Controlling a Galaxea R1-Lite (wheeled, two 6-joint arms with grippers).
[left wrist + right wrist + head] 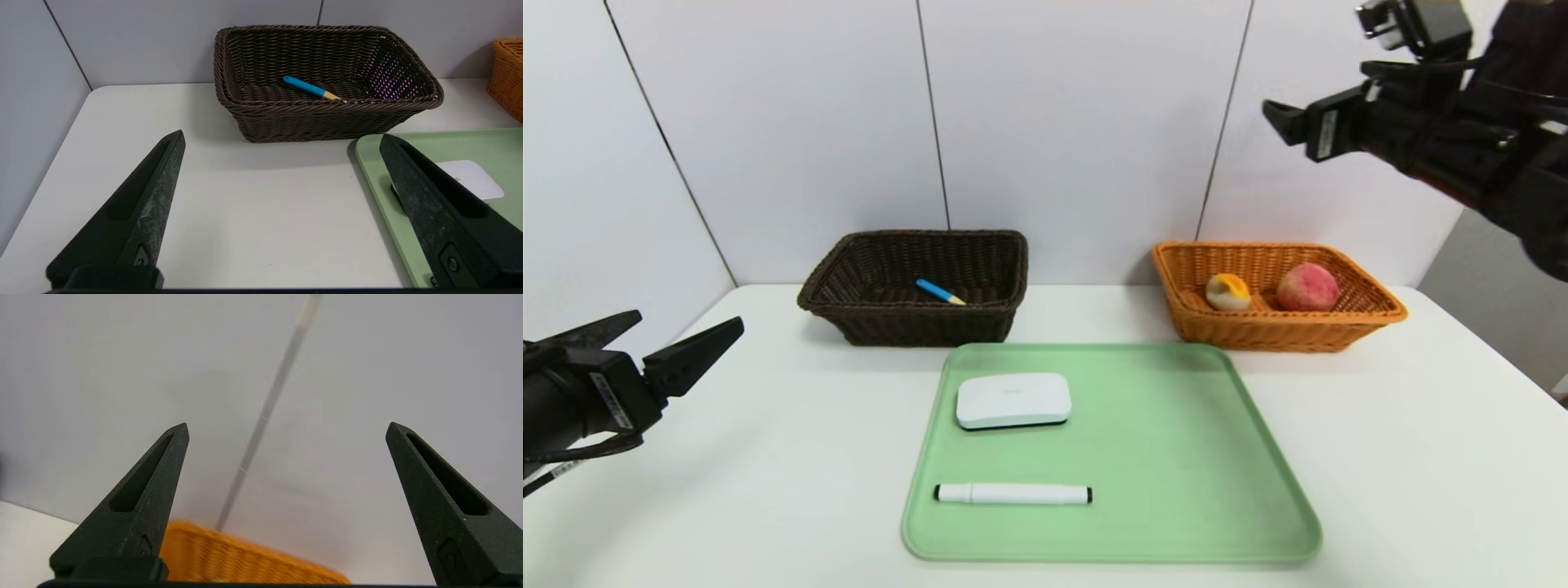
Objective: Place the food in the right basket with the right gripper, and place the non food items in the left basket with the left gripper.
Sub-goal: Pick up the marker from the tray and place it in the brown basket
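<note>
The left gripper [282,139] is hovering well above the white table [1421,457] with its jaws spread wide and nothing between them, pointing level toward the back wall. Straight ahead of its tips, the dark brown wicker basket [327,118] is sitting against the wall, and the yellow spoon with a blue handle [312,88] is lying inside it on the floor of the weave. Just beyond the tip of the finger nearer the table's middle, the white rounded box [474,177] is resting on the green tray [380,163]; in the head view the white marker with black ends [1013,493] is lying on the same tray, nearer the robot than the box [1013,400] and apart from it.

The right gripper [286,430] is hanging high in the air on the robot's right, jaws standing fully apart and empty, aimed at the wall panels. Below and ahead of its tips, the orange wicker basket [253,559] is showing only its rim in the wrist view. In the head view that basket [1372,314] is sitting well below the gripper [1278,114], holding the pink-red peach [1307,287] and the small cream bun with an orange-yellow top [1227,291] side by side, close to each other, the bun on the side toward the dark basket [907,327].
</note>
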